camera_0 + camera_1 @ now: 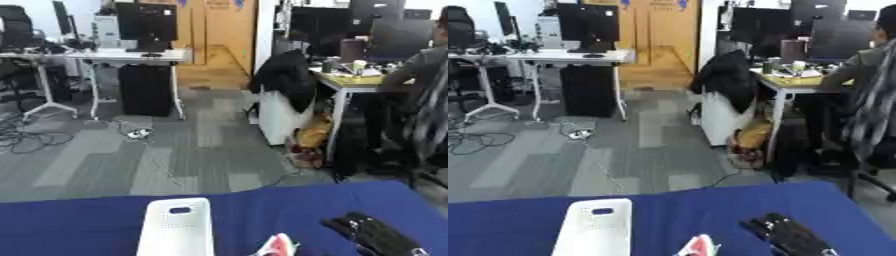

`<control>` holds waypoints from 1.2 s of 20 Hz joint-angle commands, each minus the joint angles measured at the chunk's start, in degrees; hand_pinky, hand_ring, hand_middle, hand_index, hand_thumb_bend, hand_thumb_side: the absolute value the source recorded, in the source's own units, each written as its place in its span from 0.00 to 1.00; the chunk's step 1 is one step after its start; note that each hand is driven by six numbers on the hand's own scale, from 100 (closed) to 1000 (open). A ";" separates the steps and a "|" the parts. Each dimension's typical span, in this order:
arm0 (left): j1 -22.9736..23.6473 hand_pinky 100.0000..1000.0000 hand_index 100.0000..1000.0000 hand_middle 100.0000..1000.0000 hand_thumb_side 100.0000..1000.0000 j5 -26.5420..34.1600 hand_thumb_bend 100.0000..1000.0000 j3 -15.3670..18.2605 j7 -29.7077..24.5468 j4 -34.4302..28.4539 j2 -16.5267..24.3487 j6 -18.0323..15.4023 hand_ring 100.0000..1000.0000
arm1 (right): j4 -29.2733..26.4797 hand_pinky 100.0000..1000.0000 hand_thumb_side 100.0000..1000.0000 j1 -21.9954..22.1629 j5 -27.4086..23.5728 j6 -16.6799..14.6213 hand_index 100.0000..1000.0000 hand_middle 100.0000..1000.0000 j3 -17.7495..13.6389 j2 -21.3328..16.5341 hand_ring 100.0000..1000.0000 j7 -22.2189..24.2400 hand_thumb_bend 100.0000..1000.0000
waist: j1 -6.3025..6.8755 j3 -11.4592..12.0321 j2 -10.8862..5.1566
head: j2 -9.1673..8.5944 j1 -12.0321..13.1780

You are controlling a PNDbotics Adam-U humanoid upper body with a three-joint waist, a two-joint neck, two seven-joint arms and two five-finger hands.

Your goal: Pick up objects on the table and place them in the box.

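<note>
Near the far edge of the blue table (79, 220), right hand (376, 235) moves low, fingers straight, holding nothing, beside a red-white object (278, 246) (cut off by frame) and the white box (178, 227); placing apparently not yet done.

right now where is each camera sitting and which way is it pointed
Left eye view: in the robot's head, facing forward over the far edge of the blue table into an office; only the right hand shows, low right.
Right eye view: beside it in the head, aimed the same way; the same hand sits further left.
Both share the white box, a pink object at the bottom edge, and the desks beyond.
</note>
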 commanded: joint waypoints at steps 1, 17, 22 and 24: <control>-1.41 0.50 0.84 0.76 1.00 0.69 0.09 0.04 -0.14 -1.06 0.18 0.32 0.55 | 0.46 0.86 1.00 -1.70 0.11 -0.33 1.00 0.77 -1.15 -1.69 0.76 -1.35 0.20 | 0.04 0.29 -0.54 | -0.80 -1.38; -4.83 0.51 0.84 0.76 0.99 2.26 0.09 -1.71 -1.36 -2.00 -4.63 2.92 0.56 | 5.13 0.88 1.00 -3.86 3.94 -0.80 1.00 0.77 -0.14 1.22 0.77 0.08 0.19 | -0.19 4.58 0.04 | 0.62 -9.88; -5.19 0.51 0.84 0.76 0.99 2.47 0.09 -1.94 -1.60 -2.19 -5.12 3.29 0.56 | 7.39 0.88 1.00 -3.80 6.70 -1.00 1.00 0.77 -0.20 2.40 0.77 0.13 0.19 | -0.24 5.02 0.28 | 1.02 -10.09; -5.38 0.51 0.84 0.76 0.99 2.58 0.09 -2.05 -1.74 -2.24 -5.37 3.39 0.56 | 8.28 0.89 1.00 -3.73 7.94 -1.14 1.00 0.77 -0.24 2.82 0.77 0.09 0.21 | -0.25 5.25 0.35 | 1.02 -10.22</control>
